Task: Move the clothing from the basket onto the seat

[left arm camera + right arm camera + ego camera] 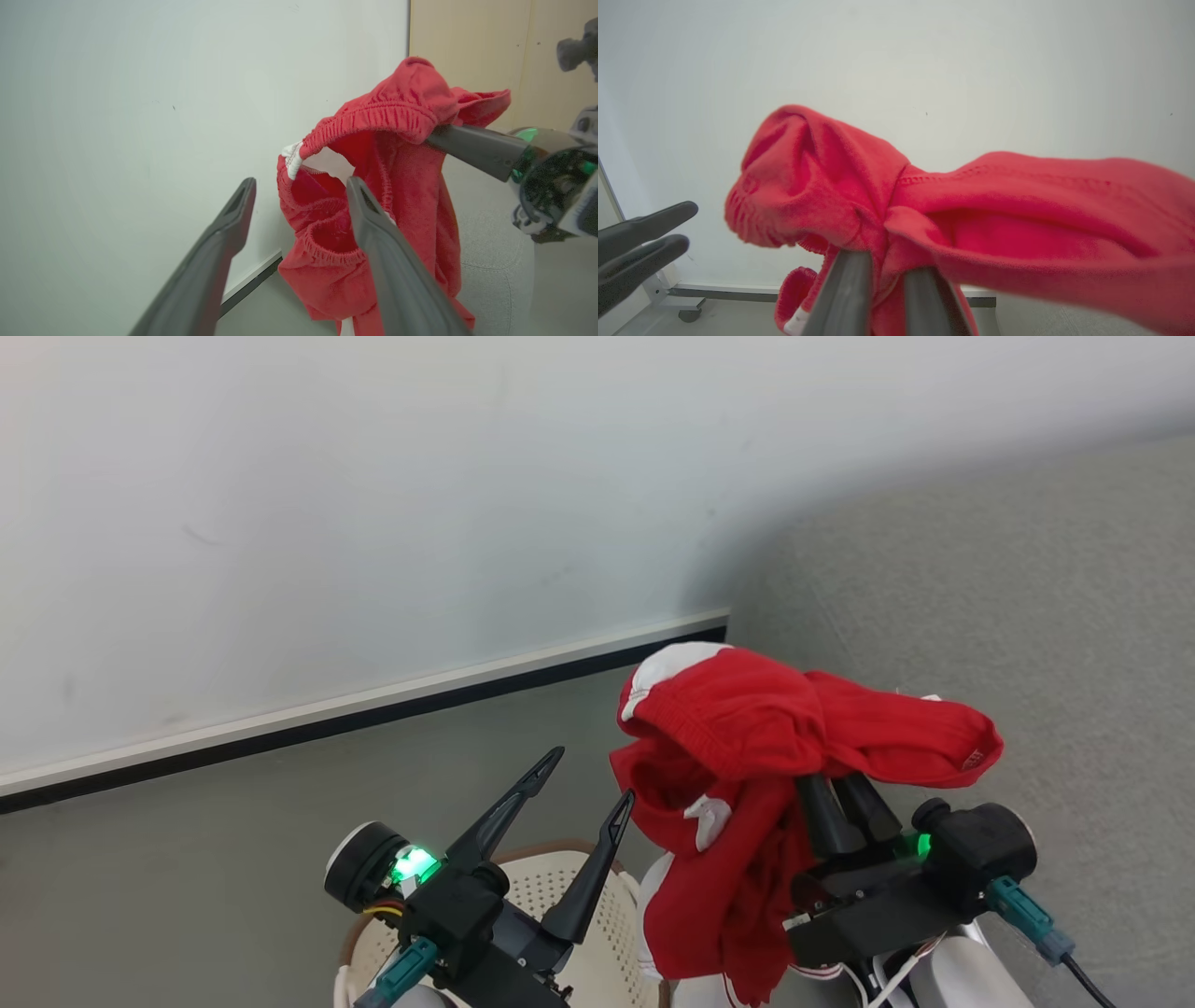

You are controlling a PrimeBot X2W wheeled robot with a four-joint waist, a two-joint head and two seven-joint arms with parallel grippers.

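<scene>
The red clothing (747, 728) hangs in the air, draped over my right gripper (842, 795), which is shut on it; the fingertips are buried in the fabric. In the right wrist view the clothing (971, 210) bunches around the right gripper (885, 263). My left gripper (595, 773) stands open just left of the clothing, holding nothing. In the left wrist view its fingers (383, 252) spread wide in front of the hanging clothing (402, 140). The basket (560, 896) sits below the left gripper, cream with a brown rim. The grey seat (1027, 616) lies to the right.
A white wall (373, 504) with a dark baseboard (373, 714) runs behind, with grey floor (233, 840) in front of it. A wooden panel (467, 46) stands beyond the seat (490, 252). A small caster wheel (689, 315) rests on the floor by the wall.
</scene>
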